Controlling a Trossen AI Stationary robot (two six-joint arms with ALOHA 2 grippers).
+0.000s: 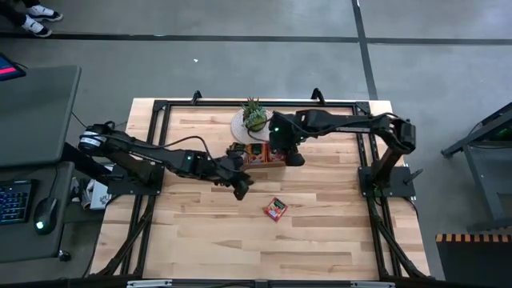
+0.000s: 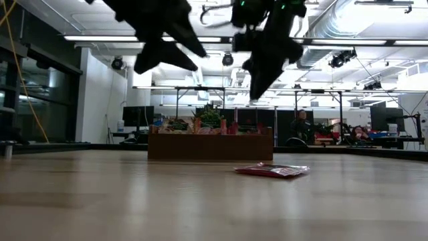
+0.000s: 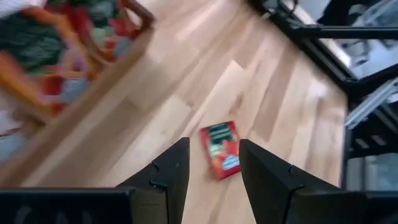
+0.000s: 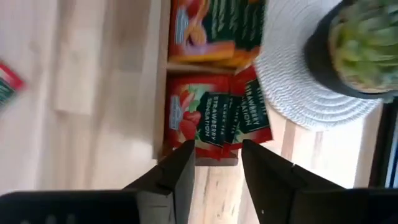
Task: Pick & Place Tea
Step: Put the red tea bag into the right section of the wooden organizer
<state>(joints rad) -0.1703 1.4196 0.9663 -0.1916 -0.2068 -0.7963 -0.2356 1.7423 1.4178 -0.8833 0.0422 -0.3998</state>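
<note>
One red tea sachet [image 1: 275, 210] lies flat on the wooden table, and it shows beyond my left gripper's fingers in the left wrist view [image 3: 222, 149]. My left gripper [image 1: 242, 189] hovers open above the table, between the sachet and the wooden tray [image 1: 258, 153]. More red tea sachets [image 4: 214, 118] lie in the tray's end compartment. Orange and green ones [image 4: 211, 28] fill the compartment beside it. My right gripper [image 4: 216, 149] hangs open above that end of the tray with nothing between its fingers.
A small potted plant [image 1: 254, 114] on a white round mat [image 4: 298, 81] stands right behind the tray. Black frame rails [image 1: 160, 112] run along the table's left, far and right sides. Bare wood lies toward the near edge.
</note>
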